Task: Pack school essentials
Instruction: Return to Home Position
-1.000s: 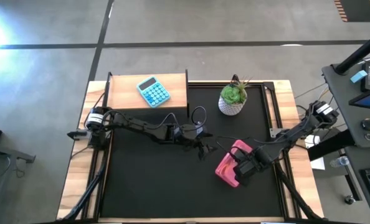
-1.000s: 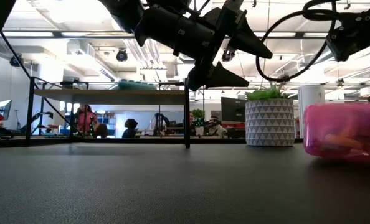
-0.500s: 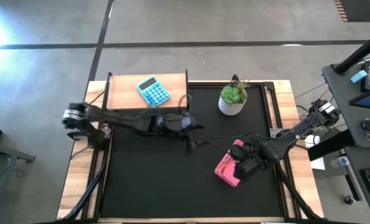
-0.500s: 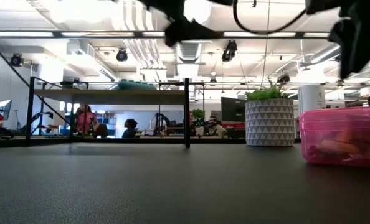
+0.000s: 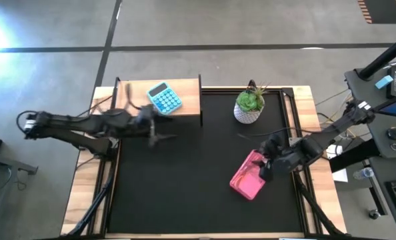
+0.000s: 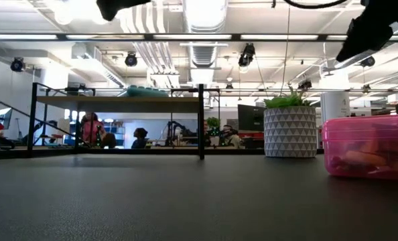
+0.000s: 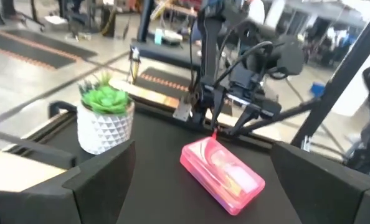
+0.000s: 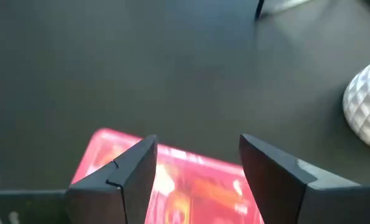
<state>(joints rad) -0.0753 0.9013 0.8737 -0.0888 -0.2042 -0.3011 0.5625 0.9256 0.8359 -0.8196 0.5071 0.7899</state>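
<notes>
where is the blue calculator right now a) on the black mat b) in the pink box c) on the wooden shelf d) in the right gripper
c: the blue calculator lies on top of the wooden shelf at the table's back left, off the black mat.

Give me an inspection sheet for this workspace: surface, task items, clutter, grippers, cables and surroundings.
Surface: black mat on a wood-edged table, with a raised wooden shelf at the back left.
Job's things: pink supply box lies shut on the mat's right part; stationery shows faintly through it, but single items cannot be told apart.
Clutter: light-blue calculator on the shelf; potted plant upright behind the box.
Grippers: left gripper open, above the mat near the shelf; right gripper open, above the box, not touching it.
Cables: loops on the right arm.
Surroundings: people far behind the table; a desk to the right.
</notes>
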